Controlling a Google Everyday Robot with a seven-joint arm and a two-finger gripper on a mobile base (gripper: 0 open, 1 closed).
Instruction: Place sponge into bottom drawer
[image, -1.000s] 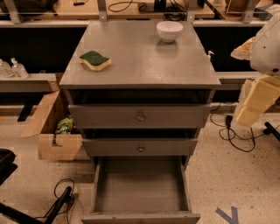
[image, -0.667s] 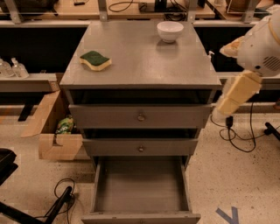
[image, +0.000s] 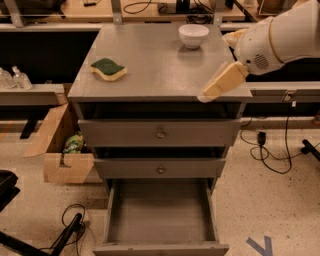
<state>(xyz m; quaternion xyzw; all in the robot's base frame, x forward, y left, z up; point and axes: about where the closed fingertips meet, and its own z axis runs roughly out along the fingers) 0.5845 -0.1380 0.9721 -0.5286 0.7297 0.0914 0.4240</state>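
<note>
The sponge (image: 108, 68), dark green on top over pale yellow foam, lies on the left part of the grey cabinet top (image: 155, 65). The bottom drawer (image: 161, 212) is pulled out, with a bare grey floor. My gripper (image: 218, 85) comes in from the right on a white arm and hangs over the cabinet top's right front edge, well to the right of the sponge and not touching it.
A white bowl (image: 193, 35) stands at the back right of the cabinet top. Two shut drawers with round knobs (image: 160, 133) sit above the open one. A cardboard box (image: 62, 150) stands on the floor at the left. Cables lie on the floor at both sides.
My arm has swung in from the right edge towards the left, bringing the gripper over the cabinet's right front edge. The sponge, bowl and drawer have not moved.
</note>
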